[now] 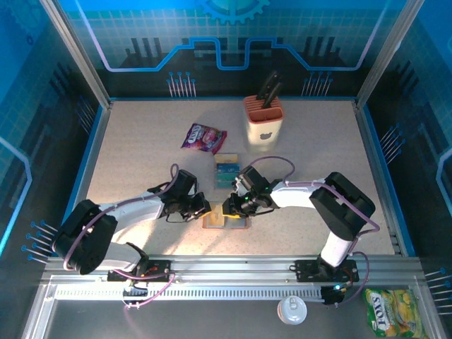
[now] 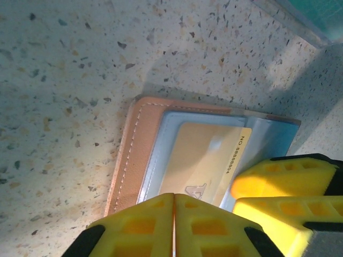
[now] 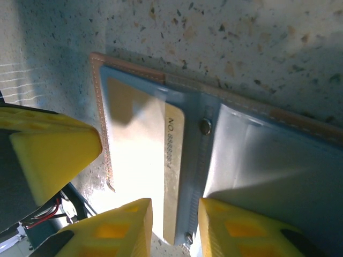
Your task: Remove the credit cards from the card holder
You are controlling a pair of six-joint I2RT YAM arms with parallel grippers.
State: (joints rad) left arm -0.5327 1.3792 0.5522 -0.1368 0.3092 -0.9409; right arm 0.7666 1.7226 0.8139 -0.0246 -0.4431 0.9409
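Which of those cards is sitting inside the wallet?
The tan card, tucked in the open card holder; the teal-blue cards sit in a clear holder beyond it.

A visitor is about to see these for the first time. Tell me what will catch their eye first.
The left gripper and right gripper, both yellow-fingered, crowd the open wallet at the near middle of the table. A tan card sits in its clear pocket. Just behind the wallet lie teal cards, with a purple packet and a knife block farther back.
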